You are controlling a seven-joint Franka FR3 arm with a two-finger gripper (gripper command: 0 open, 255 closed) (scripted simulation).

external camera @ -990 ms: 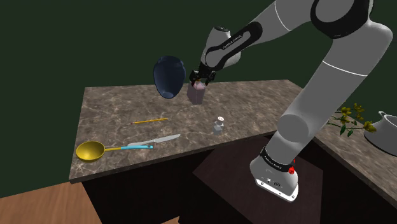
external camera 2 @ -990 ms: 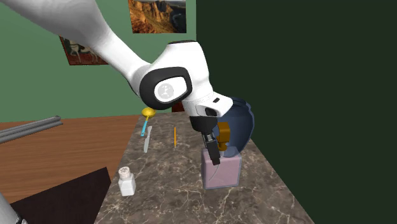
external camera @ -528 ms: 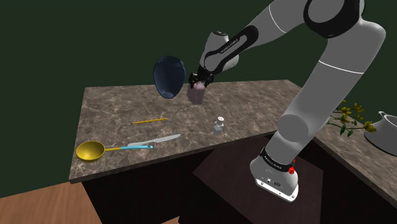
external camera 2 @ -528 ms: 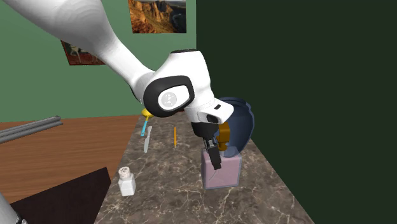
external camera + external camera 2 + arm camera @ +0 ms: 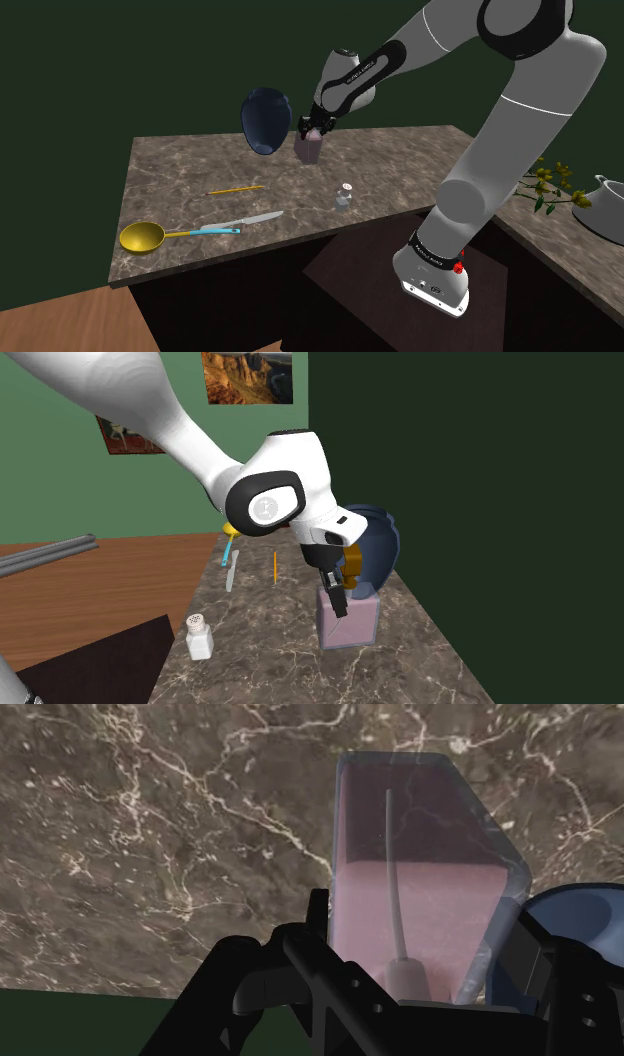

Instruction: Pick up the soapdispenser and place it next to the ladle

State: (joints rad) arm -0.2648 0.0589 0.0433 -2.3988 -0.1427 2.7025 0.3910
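Shoulder view: the white arm rises from the stand (image 5: 433,280) and reaches across to the back of a brown marble counter (image 5: 180,165). The gripper (image 5: 313,131) points down onto the soap dispenser (image 5: 311,150), a small pinkish block standing upright on the marble. A dark blue bowl (image 5: 265,120) tipped up on its edge stands just beside it. The yellow ladle (image 5: 142,237) lies well apart from the dispenser, at the counter's near corner on the shoulder view's left. A grey knife (image 5: 240,223) lies just past the ladle's handle. A yellow pencil (image 5: 236,189) lies between the knife and the bowl, and a salt shaker (image 5: 343,198) stands near the front edge. A yellow-flowered plant (image 5: 552,187) and a grey pot (image 5: 606,205) sit on a separate surface at the right. Second exterior view: the gripper (image 5: 338,595) sits low at the top of the soap dispenser (image 5: 352,624), alongside its orange pump head (image 5: 351,564). The dispenser's base rests on the marble with the bowl close behind it. The ladle (image 5: 232,529) lies at the counter's far end, with a green wall (image 5: 60,472) beyond. Wrist view: the soap dispenser (image 5: 420,854) is translucent, with pink liquid and a pale tube inside. The gripper (image 5: 425,949) brackets its upper part. Whether it has clamped the dispenser or only straddles it cannot be told.
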